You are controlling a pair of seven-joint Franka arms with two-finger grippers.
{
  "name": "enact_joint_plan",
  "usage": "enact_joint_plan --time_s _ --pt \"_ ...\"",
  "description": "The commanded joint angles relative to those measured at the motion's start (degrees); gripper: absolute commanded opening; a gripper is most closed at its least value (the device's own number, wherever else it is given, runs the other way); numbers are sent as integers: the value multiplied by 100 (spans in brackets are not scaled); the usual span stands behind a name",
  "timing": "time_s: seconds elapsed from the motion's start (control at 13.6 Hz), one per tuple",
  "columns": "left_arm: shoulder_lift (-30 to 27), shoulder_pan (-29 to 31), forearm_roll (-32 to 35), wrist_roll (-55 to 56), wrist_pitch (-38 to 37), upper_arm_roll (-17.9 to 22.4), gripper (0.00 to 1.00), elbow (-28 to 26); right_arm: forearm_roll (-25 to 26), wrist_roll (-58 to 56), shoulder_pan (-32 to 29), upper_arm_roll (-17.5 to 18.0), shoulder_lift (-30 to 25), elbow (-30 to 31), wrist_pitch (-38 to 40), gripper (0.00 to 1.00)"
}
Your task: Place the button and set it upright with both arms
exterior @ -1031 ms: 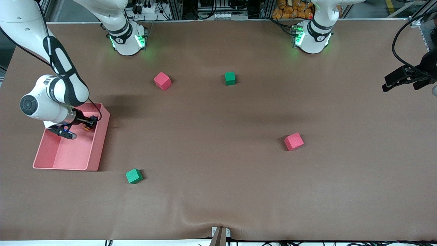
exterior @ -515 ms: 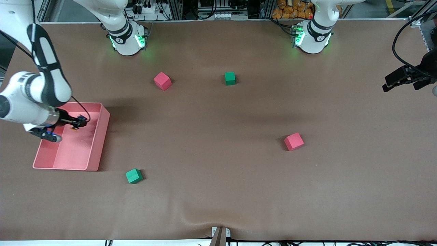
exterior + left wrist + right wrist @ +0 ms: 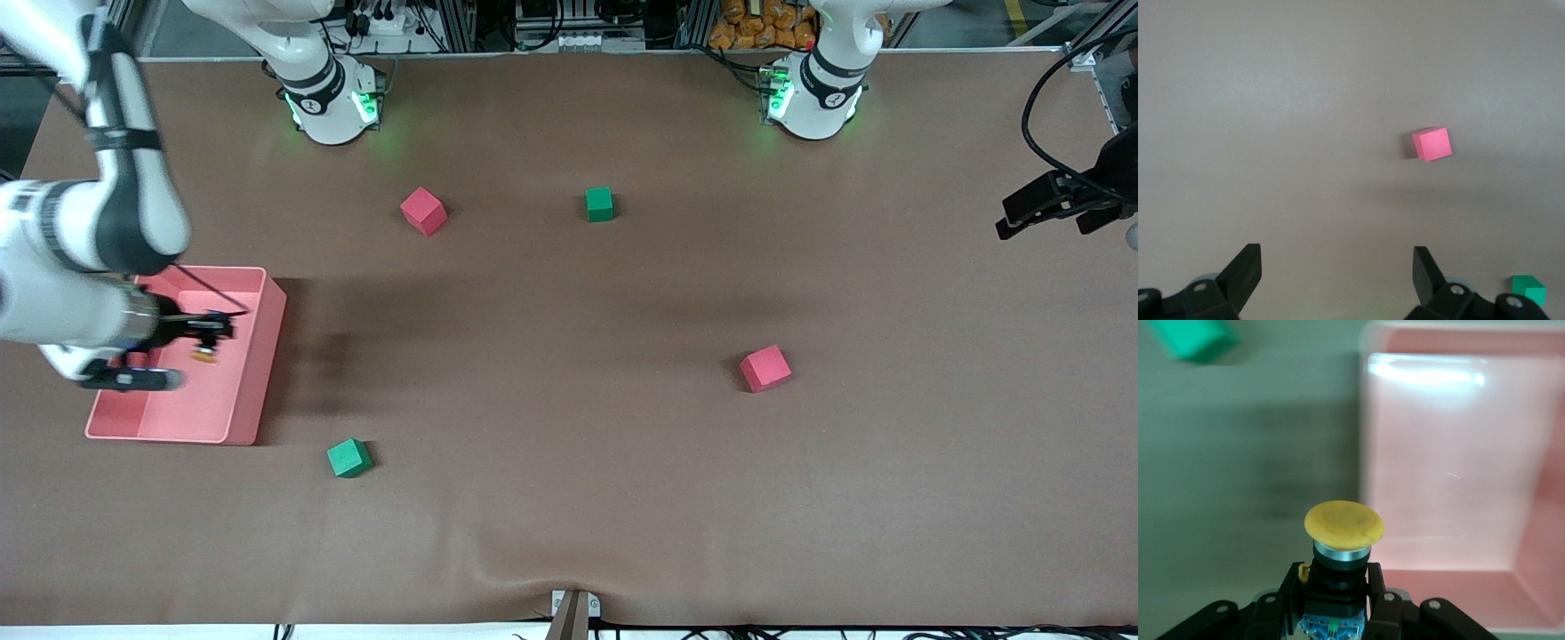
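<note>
Orange-capped button (image 3: 1343, 528) clamped in the right gripper (image 3: 1338, 587) over the pink bin's rim (image 3: 1368, 487), green cube (image 3: 1195, 338) nearby.

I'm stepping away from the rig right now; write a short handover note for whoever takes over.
Right claw: shut on the button, held in the air over the pink bin at the right arm's end of the table.
Left claw: open, holding nothing, waiting above bare table at the left arm's end.
Done: button is picked up.
Left: set it on the table and stand it upright using both arms.
Red and green cubes lie scattered on the table; they are not part of the job.
</note>
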State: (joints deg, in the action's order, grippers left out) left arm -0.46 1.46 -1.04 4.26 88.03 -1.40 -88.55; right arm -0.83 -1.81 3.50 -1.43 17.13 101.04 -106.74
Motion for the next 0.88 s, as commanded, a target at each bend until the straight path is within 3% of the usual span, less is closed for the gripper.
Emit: enact_joint_plan --time_s 0.0,0.15,0.37,0.52,0.66,0.81 --pt "46 30 24 -101 -58 -19 100 92 65 -13 1471 -77 351 -557 40 0" --pt "55 30 16 -101 -58 -19 100 92 92 223 2607 -103 999 -1180 39 0" --pt "81 38 16 -101 -58 -10 100 92 83 1443 3505 -95 2116 -2199 22 0" --pt "134 38 16 -110 -58 -19 100 92 48 1761 3727 -86 2749 -2806 -74 0" --pt "160 30 16 -110 -58 -10 100 92 -4 1920 3754 -68 3093 -2897 -529 0" --pt "169 30 16 -110 -58 -10 100 66 -371 2297 3789 -68 3384 -2940 -952 2"
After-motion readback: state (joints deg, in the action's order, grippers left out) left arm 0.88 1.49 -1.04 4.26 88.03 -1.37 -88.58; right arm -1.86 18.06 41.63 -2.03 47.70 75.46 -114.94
